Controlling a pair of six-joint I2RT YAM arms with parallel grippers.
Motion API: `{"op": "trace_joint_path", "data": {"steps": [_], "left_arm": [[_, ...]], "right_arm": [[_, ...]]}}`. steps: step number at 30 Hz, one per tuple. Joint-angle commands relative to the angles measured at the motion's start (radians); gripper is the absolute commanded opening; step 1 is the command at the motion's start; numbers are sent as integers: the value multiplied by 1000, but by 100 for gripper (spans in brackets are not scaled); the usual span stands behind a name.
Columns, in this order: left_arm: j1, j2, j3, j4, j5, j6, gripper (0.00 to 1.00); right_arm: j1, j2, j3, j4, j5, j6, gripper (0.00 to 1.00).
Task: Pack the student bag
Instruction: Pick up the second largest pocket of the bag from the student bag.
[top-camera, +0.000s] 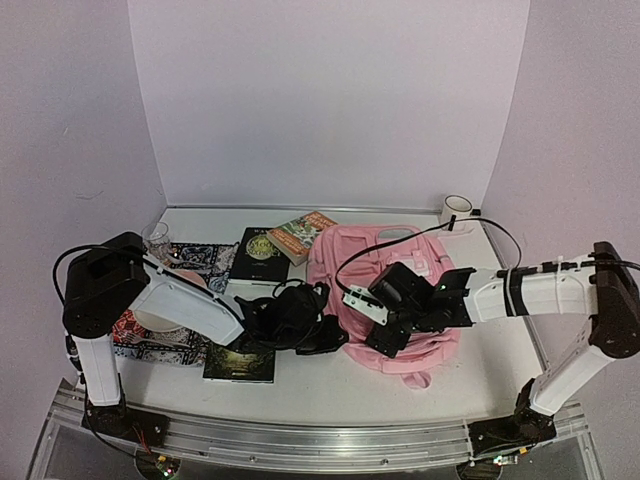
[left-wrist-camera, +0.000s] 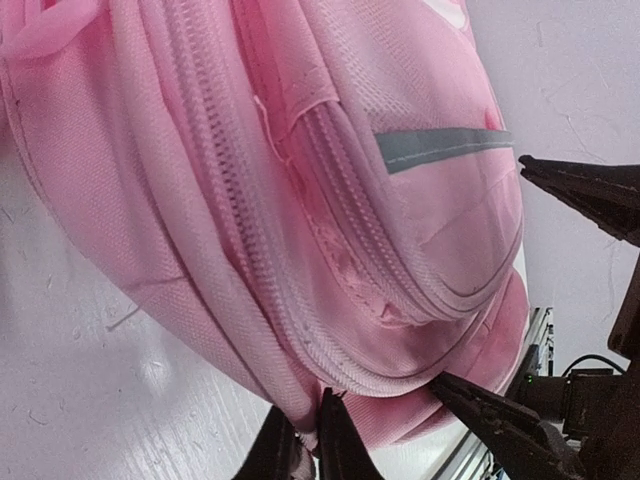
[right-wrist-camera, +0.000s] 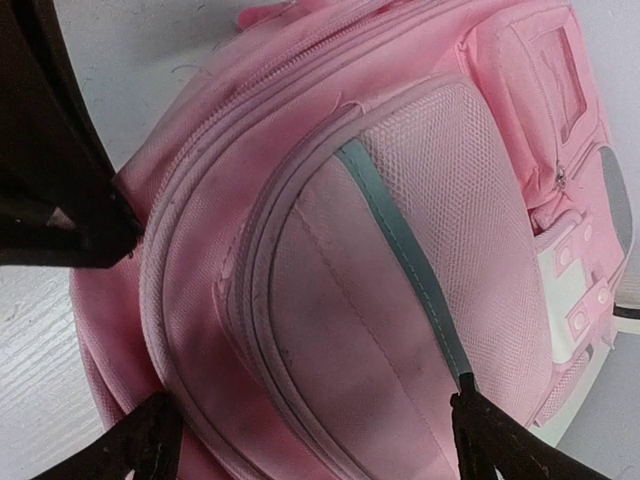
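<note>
Left gripper (left-wrist-camera: 308, 420) fingers pinch the bag (left-wrist-camera: 300, 200) edge, right gripper (right-wrist-camera: 312, 400) spread wide over it. Zips look shut and books (top-camera: 262, 255) are still outside, so packing's barely started.

The left arm (top-camera: 190, 300) rises from its base, bends at the shoulder and stretches its forearm low toward the middle. The left pincer (top-camera: 325, 338) has its fingers (left-wrist-camera: 335, 445) drawn almost together. The right arm (top-camera: 540, 290) folds at the elbow and reaches leftward. The right pincer (top-camera: 385, 342) tilts downward, its fingers (right-wrist-camera: 495, 440) spread wide. The two pincers sit near each other.
</note>
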Motion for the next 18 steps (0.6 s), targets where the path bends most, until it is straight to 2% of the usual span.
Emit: {"op": "trace_joint_path", "data": {"steps": [1, 6, 11, 18], "left_arm": [[0, -25, -30, 48, 13, 21, 1], [0, -29, -34, 64, 34, 31, 0], [0, -39, -51, 71, 57, 40, 0], [-2, -58, -90, 74, 65, 37, 0]], "right_arm": [[-3, 41, -15, -14, 0, -26, 96], [-3, 95, -10, 2, 112, -23, 97], [-2, 145, 4, 29, 208, -19, 95], [-5, 56, 21, 38, 258, -5, 79]]}}
